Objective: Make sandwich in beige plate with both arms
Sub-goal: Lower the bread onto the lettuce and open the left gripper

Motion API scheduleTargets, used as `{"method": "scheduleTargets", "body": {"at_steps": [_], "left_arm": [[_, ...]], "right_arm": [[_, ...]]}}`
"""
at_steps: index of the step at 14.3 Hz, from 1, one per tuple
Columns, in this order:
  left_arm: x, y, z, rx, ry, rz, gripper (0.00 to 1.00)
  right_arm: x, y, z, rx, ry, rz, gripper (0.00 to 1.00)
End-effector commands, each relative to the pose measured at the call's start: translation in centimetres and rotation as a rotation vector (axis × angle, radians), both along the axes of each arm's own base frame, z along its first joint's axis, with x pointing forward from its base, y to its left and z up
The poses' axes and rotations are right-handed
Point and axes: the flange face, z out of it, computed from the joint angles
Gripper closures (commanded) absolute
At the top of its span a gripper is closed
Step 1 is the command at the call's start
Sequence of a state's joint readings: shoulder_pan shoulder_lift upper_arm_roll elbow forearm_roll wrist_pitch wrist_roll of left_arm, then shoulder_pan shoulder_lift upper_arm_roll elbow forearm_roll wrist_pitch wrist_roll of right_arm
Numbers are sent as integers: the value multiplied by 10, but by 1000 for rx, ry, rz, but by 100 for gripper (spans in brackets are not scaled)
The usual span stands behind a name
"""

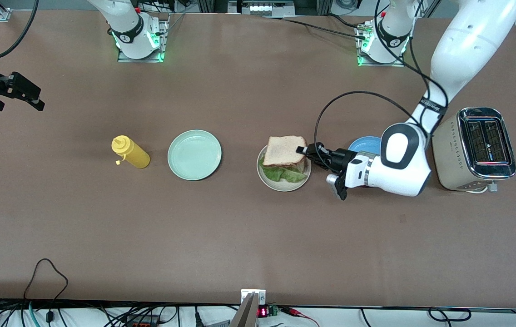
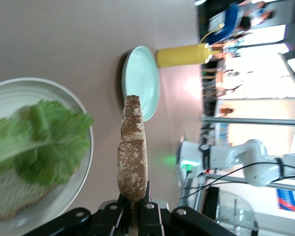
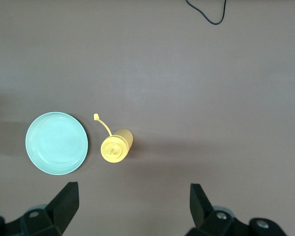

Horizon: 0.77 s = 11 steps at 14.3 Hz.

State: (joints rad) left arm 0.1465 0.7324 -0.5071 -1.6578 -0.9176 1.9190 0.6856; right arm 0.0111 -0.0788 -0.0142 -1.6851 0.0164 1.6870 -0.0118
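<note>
The beige plate (image 1: 304, 179) holds a bread slice with a ruffled green lettuce leaf (image 1: 280, 174) on it. My left gripper (image 1: 305, 151) is shut on the edge of a second tan bread slice (image 1: 285, 150) and holds it flat, well above the lettuce and the plate's rim. In the left wrist view this slice (image 2: 132, 152) shows edge-on between the fingers of my left gripper (image 2: 135, 204), with the lettuce (image 2: 39, 142), lower slice (image 2: 10, 199) and plate (image 2: 86, 162) beside it. My right gripper (image 1: 28, 93) waits open and empty over the right arm's end of the table, as its wrist view (image 3: 132, 196) shows.
A mint-green plate (image 1: 194, 154) and a yellow squeeze bottle (image 1: 131, 153) lie toward the right arm's end; both show in the right wrist view (image 3: 56, 143) (image 3: 115, 146). A blue plate (image 1: 367, 144) lies partly under the left arm. A metal toaster (image 1: 476, 147) stands at the left arm's end.
</note>
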Motion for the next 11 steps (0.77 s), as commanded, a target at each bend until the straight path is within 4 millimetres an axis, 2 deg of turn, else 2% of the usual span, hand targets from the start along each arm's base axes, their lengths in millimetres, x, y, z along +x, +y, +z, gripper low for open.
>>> {"method": "scheduleTargets", "body": {"at_steps": [1, 6, 11], "left_arm": [[-11, -1, -32, -70, -53, 40, 100], [-12, 9, -63, -39, -40, 58, 100], [-11, 20, -79, 9, -38, 70, 100]], "right_arm": [[2, 0, 10, -6, -11, 11, 0], [21, -2, -16, -3, 36, 13, 0], [22, 0, -16, -9, 36, 10, 0]]}}
